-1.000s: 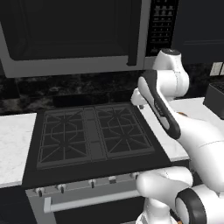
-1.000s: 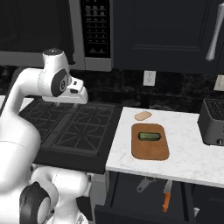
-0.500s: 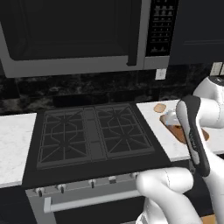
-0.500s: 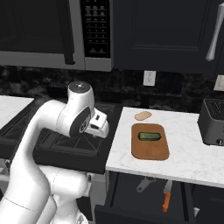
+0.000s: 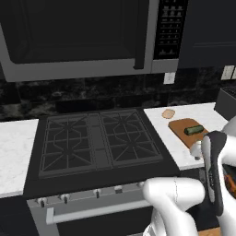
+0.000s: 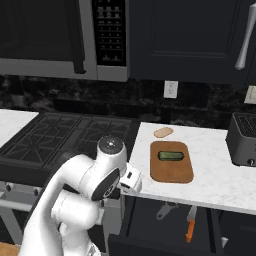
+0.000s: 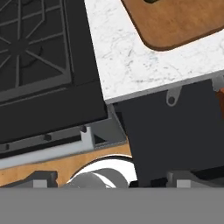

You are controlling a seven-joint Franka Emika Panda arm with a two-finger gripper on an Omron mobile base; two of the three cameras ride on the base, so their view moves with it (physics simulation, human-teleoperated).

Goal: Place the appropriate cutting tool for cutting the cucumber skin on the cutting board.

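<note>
Resting: small dark green cylindrical cucumber (image 6: pixel 171 156) on flat brown wooden cutting board (image 6: pixel 171 171).
Board flat on white marble bench (image 6: pixel 220 175); claw (image 6: pixel 131 181) state impossible to tell.

Can't read any text from my cams — microwave keypad (image 6: pixel 109 30) has rows of marks, too small/blurred to make out. No readable labels or brands elsewhere.

The white arm folds low, its pincer (image 6: pixel 134 181) (jaw spacing unclear) aimed down beside the elbow.
</note>
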